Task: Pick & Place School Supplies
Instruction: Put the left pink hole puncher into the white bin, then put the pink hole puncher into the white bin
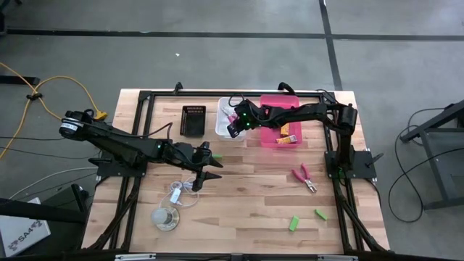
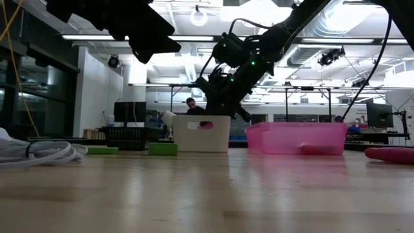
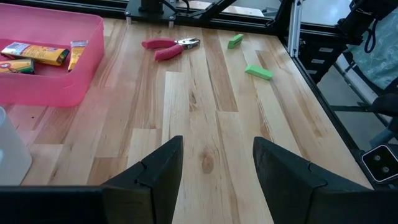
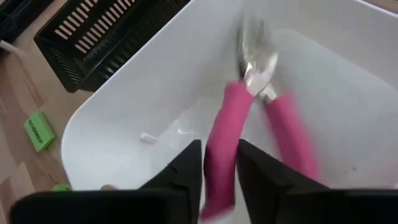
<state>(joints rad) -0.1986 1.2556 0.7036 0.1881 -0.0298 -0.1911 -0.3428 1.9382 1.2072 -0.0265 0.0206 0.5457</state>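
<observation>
1. Two arms are over the table; the right gripper (image 1: 233, 127) hangs above the white bin (image 1: 224, 123) at the upper middle of the high view, its fingers opening around one handle of the pink-handled pliers (image 4: 236, 137).
2. The left gripper (image 3: 217, 168) hovers at the centre, fingers apart and holding nothing.
3. Three crayon packets (image 3: 34, 55) lie in the pink bin (image 1: 270, 139).
4. Second pliers (image 1: 304, 177) and two green pieces (image 1: 306, 217) lie at the lower right.

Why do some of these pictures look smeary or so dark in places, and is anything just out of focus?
Right wrist view: the pink-handled tool over the white bin is streaked by motion blur. Low view: bright ceiling lights leave the right gripper a dark silhouette, and the near tabletop is soft. Left wrist view: sharp and evenly lit, down to the green pieces. High view: even light, faint shadows.
</observation>
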